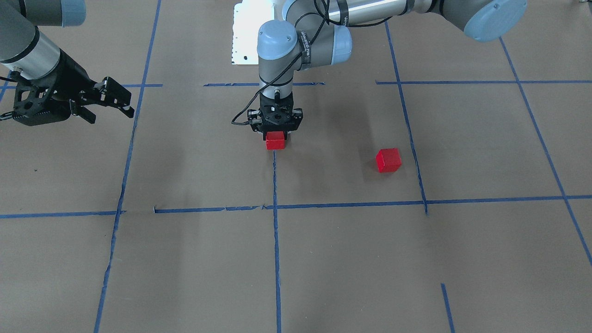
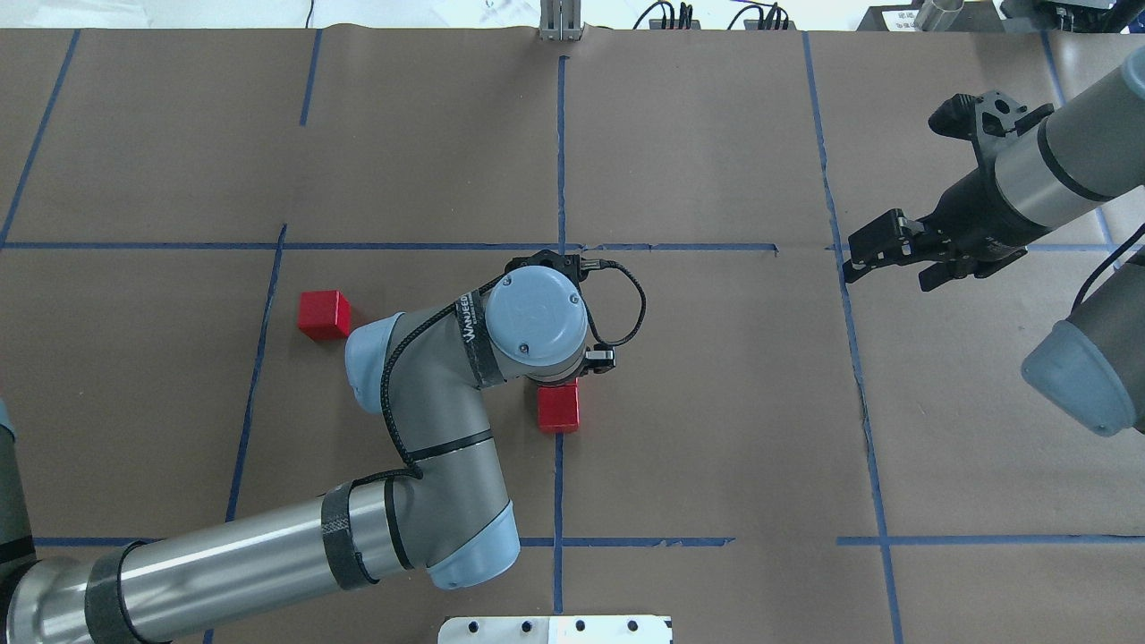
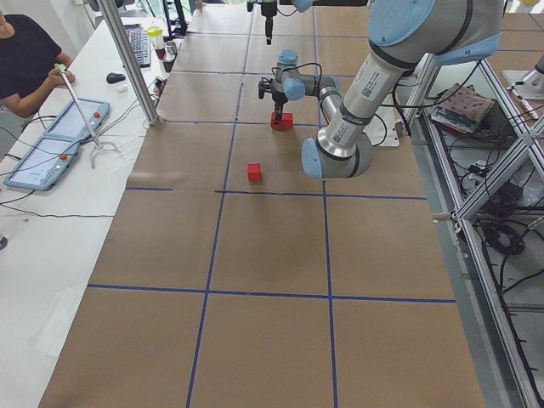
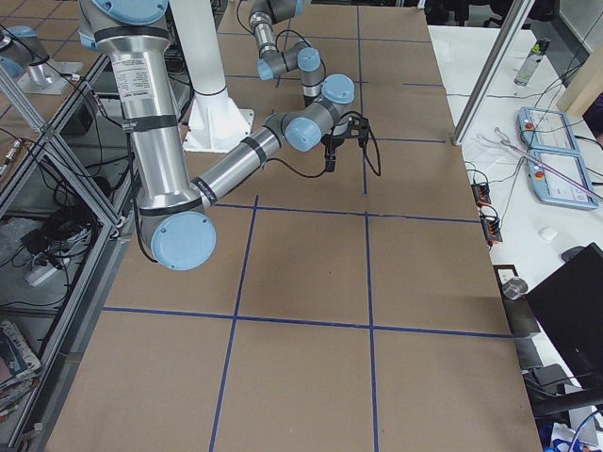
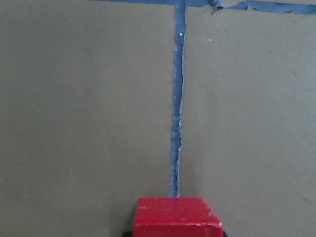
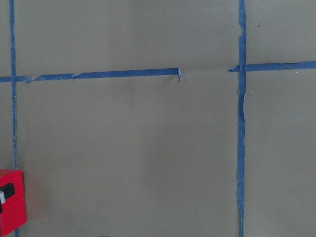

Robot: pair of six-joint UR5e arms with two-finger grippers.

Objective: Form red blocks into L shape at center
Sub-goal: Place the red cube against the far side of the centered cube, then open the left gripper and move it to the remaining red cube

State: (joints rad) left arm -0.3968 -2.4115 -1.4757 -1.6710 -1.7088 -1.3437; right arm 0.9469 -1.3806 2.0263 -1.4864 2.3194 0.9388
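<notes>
Left claw [image 1: 276, 134] points straight down over mid-bench, jaws narrow, pinching a small bright-red matte cube [image 1: 275, 141]. Left wrist view shows a dark sliver of claw at each flank of that cube [image 5: 175, 217]. Cube sits low, at the level of the brown paper-covered bench [image 1: 194, 259], right on the blue tape line [image 1: 276, 185] running down the middle, partway along that line. Can't tell if its underside touches the paper.

Second red cube [image 1: 388, 160] lies loose on the bench, off to the robot's left, same grid cell row, just beside another tape line & well apart from the held one. A third red cube sits right beside the held one, on the side nearer the robot.

Right claw [image 1: 112, 114] hangs above the bench on the robot's right, tilted, jaws wide, gripping nothing, far from all 3 cubes.
</notes>
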